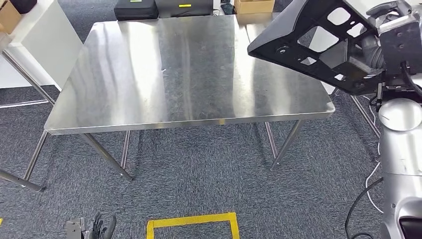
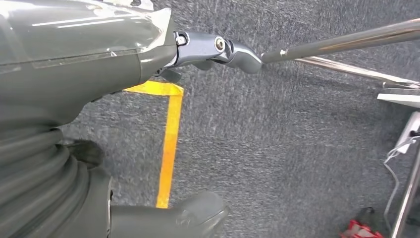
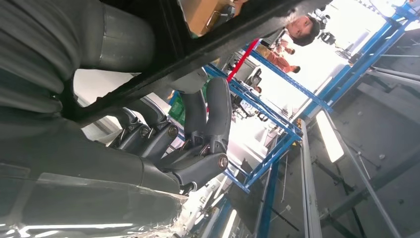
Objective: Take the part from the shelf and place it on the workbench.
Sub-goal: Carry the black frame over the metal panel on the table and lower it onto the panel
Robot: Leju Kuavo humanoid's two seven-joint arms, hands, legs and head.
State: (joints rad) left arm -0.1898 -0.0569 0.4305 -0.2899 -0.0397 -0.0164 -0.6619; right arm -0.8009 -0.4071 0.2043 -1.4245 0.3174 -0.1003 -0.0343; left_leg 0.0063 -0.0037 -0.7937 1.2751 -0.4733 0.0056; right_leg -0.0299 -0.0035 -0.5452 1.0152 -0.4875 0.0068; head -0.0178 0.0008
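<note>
A steel table (image 1: pixel 189 74) with slanted tubular legs (image 1: pixel 104 154) stands on grey speckled carpet (image 1: pixel 199 174). Near it, yellow tape (image 1: pixel 191 221) marks a rectangle on the floor. At the far edge sit black cases (image 1: pixel 161 7) and a cardboard box (image 1: pixel 254 5); a white cabinet (image 1: pixel 35 45) stands far left. Blue shelving frames (image 3: pixel 277 119) rise under bright ceiling light strips (image 3: pixel 329 136).

The right arm (image 1: pixel 400 149) has smooth silver shells, a round polished joint cap and black cables. The left hand (image 2: pixel 74 99) has a grey ribbed cover, a glossy grey shell and dark fingers (image 2: pixel 233 49) with small metal screws.
</note>
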